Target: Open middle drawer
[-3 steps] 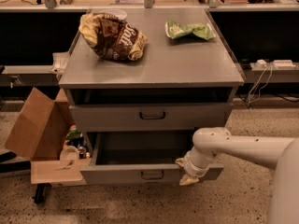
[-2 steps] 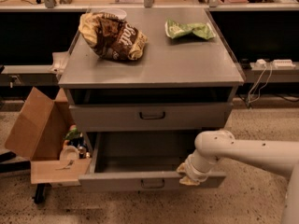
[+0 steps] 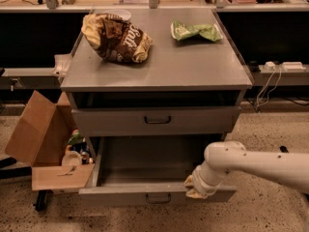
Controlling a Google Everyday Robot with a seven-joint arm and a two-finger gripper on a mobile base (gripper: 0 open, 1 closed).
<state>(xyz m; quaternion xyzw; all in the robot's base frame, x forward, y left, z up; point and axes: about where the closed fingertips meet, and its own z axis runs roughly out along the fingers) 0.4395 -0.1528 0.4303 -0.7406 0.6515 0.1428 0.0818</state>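
Below the grey cabinet (image 3: 183, 64) top, the middle drawer (image 3: 120, 196) stands pulled out toward the camera, front panel running left to right, with the robot's gripper (image 3: 195, 187) on that panel's top edge just right of its loop handle (image 3: 158, 197), whether clamped or loose I cannot tell.

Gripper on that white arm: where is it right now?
In the camera view, the gripper sits low on the right, at the front edge of the pulled-out middle drawer, just right of its small handle.
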